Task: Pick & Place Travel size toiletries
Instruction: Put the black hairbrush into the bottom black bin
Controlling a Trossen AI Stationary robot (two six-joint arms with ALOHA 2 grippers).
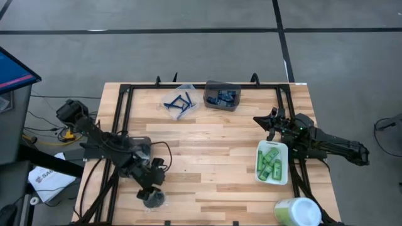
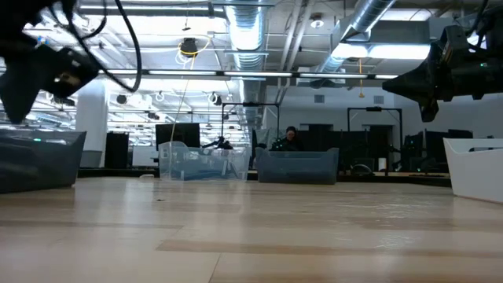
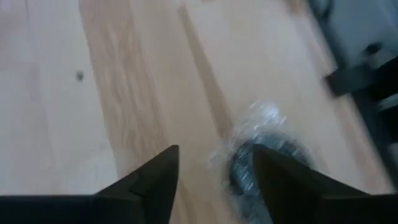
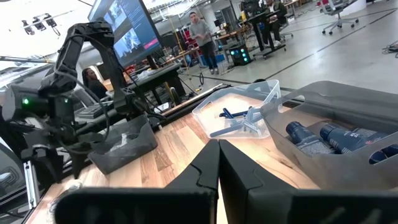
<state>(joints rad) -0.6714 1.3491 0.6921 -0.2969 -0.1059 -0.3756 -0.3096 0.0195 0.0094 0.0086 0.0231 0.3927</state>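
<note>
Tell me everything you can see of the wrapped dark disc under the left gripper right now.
The wrapped disc is a dark round piece inside crinkled, shiny clear film that spreads out past its edge. It lies flat on the bare wooden table near the front left edge, apart from the bins and tray. The left gripper is above it with fingers open, one dark finger covering part of it; that finger is not touching it. The high view shows it as a small dark spot under the arm.
</note>
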